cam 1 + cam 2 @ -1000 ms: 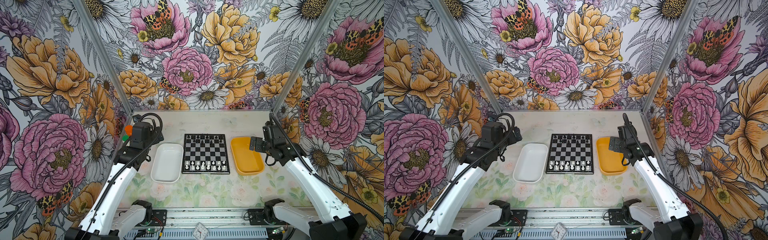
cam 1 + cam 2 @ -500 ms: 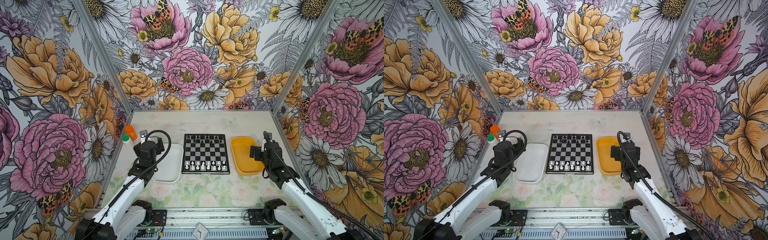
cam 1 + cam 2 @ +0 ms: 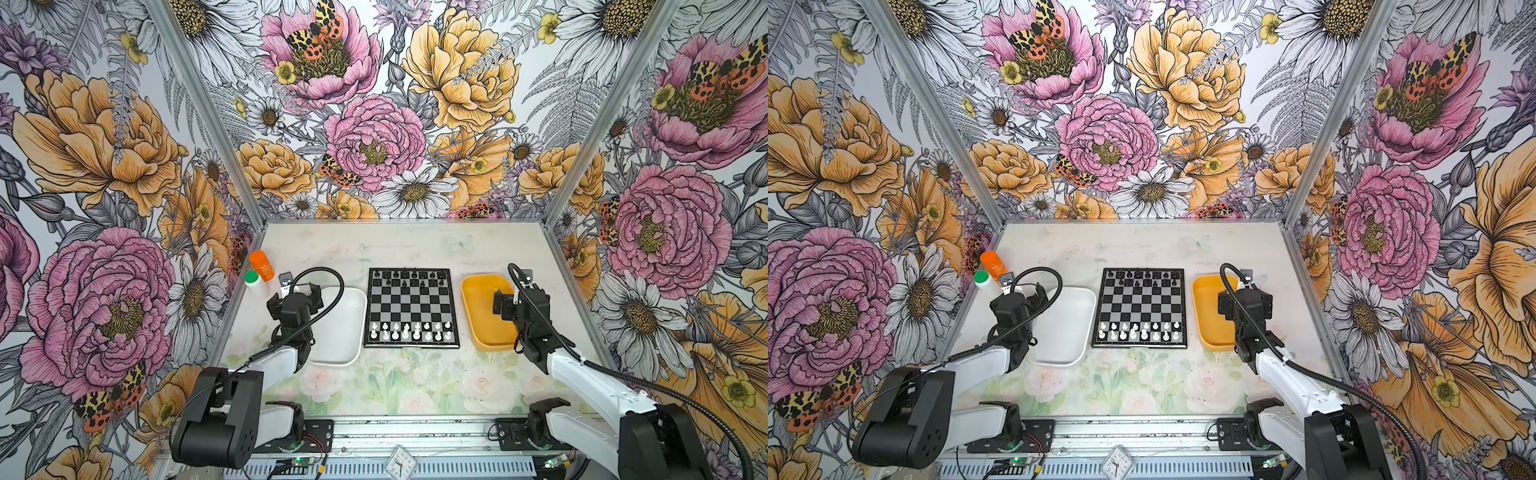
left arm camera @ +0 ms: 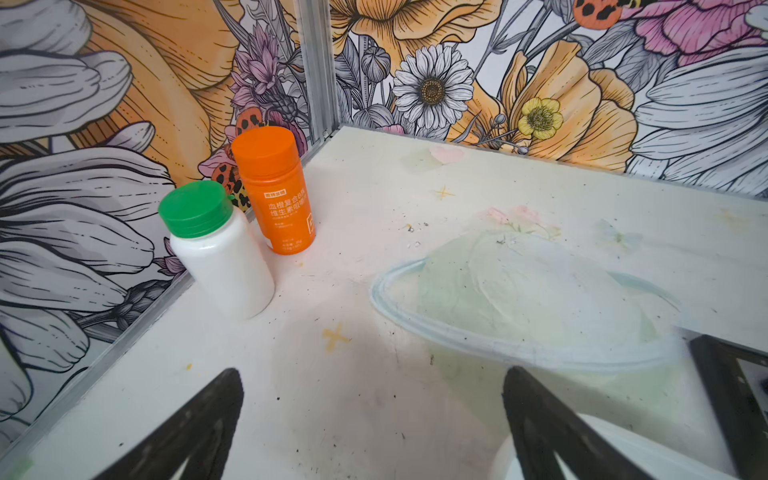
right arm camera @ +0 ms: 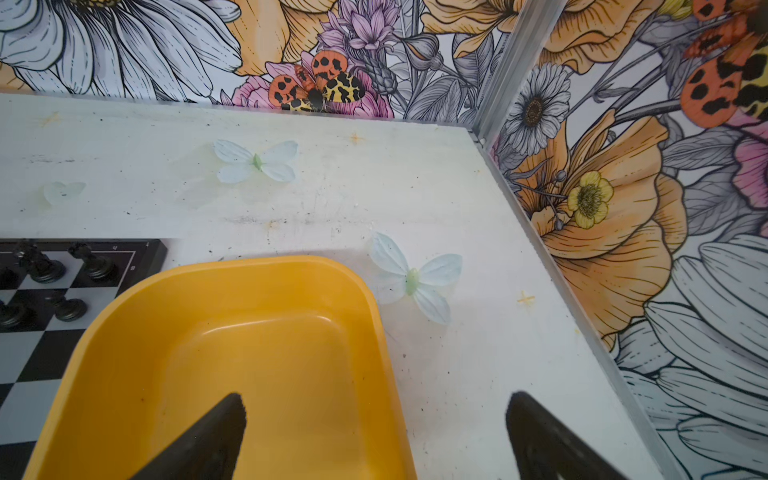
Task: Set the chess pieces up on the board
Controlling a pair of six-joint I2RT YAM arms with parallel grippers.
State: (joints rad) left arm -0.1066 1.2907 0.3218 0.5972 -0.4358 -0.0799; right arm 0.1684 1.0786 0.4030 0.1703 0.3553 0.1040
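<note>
A: Where do the pieces stand?

B: On the chessboard point(image 3: 411, 305), mid-table. The black chessmen point(image 3: 405, 275) are along its far two ranks and the white chessmen point(image 3: 405, 331) along its near two, upright as far as can be told. They are too small to count, so whether either set is complete cannot be said.

A: And the trays?

B: The white tray point(image 3: 340, 328) lies just beside the board's left edge and the yellow tray point(image 3: 482, 316) just beside its right. Both look bare in both top views.

A: The claws?

B: The left gripper point(image 4: 372, 374) hangs over the far left corner of the white tray, jaws wide, nothing between them. The right gripper point(image 5: 376, 399) hangs over the outer side of the yellow tray, just as wide and empty.

A: Which way would a next move go?

B: Inward. The board lies between the arms — rightward of the left claw across the white tray, leftward of the right claw across the yellow one. The right claw looks slightly nearer, and its wrist view catches the board's far corner with black men on it. The ranks run side to side, so each arm would likely suit its own half.
</note>
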